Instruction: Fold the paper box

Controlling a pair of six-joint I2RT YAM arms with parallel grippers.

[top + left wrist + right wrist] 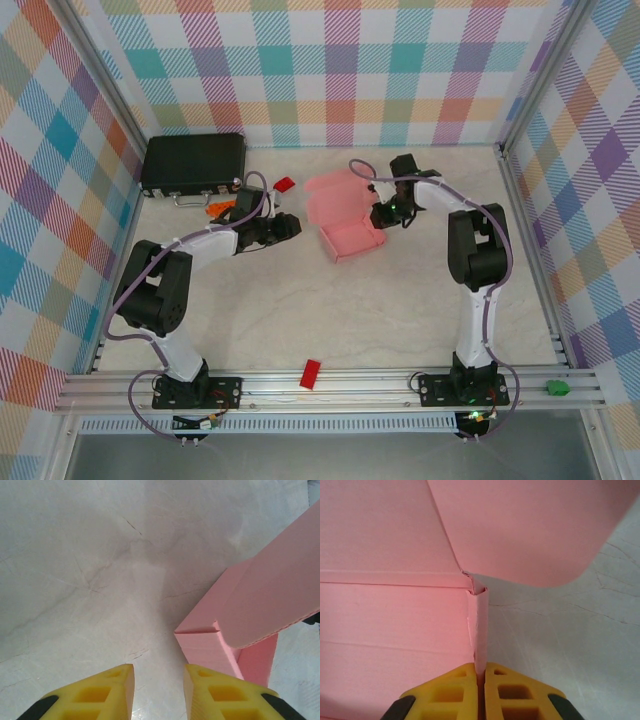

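Right fingers [487, 675] were pinched shut on an upright side wall of the paper box [395, 615]. Left fingers [127, 680], part-open and empty, faced its corner just ahead-right. Card judged light, crease-prone; best gripped at wall edges.

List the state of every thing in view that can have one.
paper box: partly folded, walls up, lid flap raised open.
right gripper: shut on one upright wall of the paper box.
left gripper: open, empty, near the paper box.
black case: closed, lying flat.
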